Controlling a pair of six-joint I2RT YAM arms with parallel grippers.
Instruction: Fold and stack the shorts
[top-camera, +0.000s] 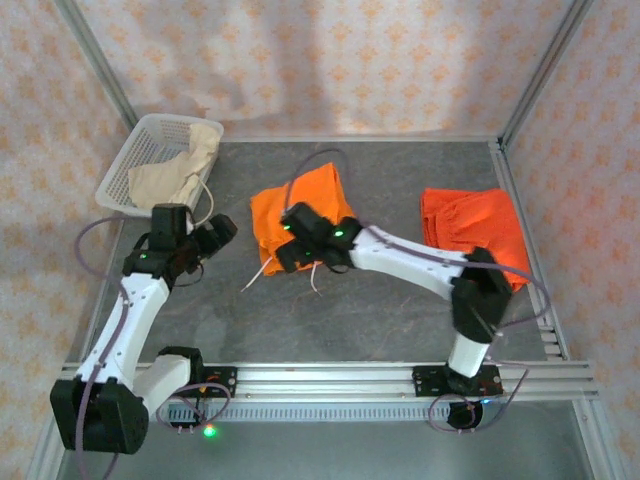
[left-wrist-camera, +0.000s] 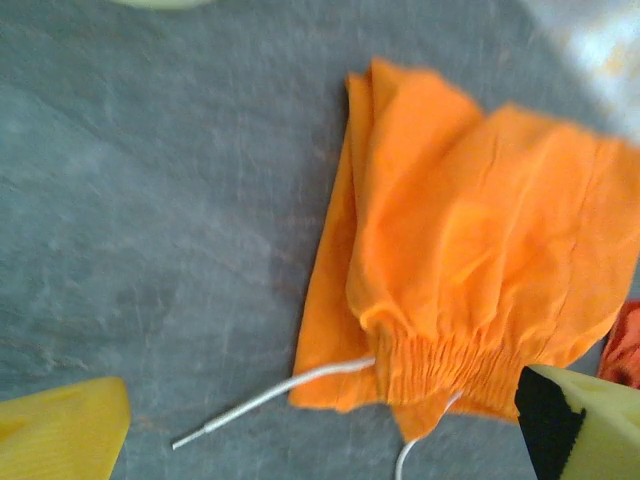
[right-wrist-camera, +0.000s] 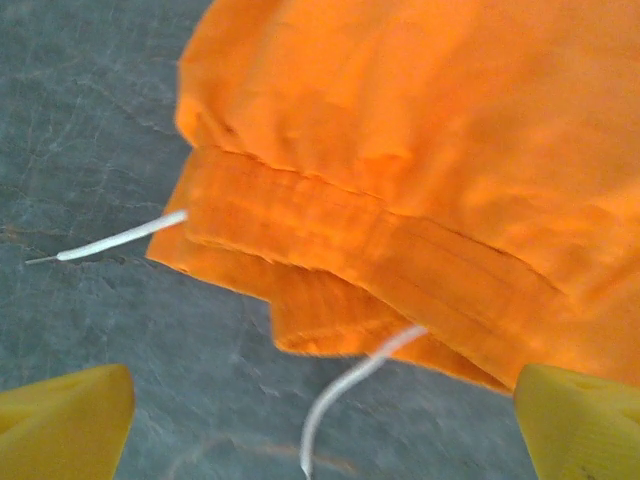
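Note:
One pair of orange shorts (top-camera: 300, 212) lies folded at the table's middle, its white drawstring (top-camera: 258, 275) trailing toward the front left. A second orange pair (top-camera: 472, 235) lies flat at the right. The cream-beige shorts (top-camera: 178, 172) hang out of the white mesh basket (top-camera: 128, 165) at the back left. My left gripper (top-camera: 224, 233) hovers open just left of the middle pair. In the left wrist view the gripper (left-wrist-camera: 320, 440) has the gathered waistband (left-wrist-camera: 450, 365) ahead of it. My right gripper (top-camera: 288, 258) stands open over that pair's near edge. In the right wrist view the gripper (right-wrist-camera: 320, 430) has nothing between its fingers, with the shorts (right-wrist-camera: 420, 150) ahead.
A metal frame rail (top-camera: 330, 375) runs along the near edge, above the arm bases. Patterned walls close in the back and sides. Bare grey tabletop (top-camera: 330, 310) lies between the shorts and the rail.

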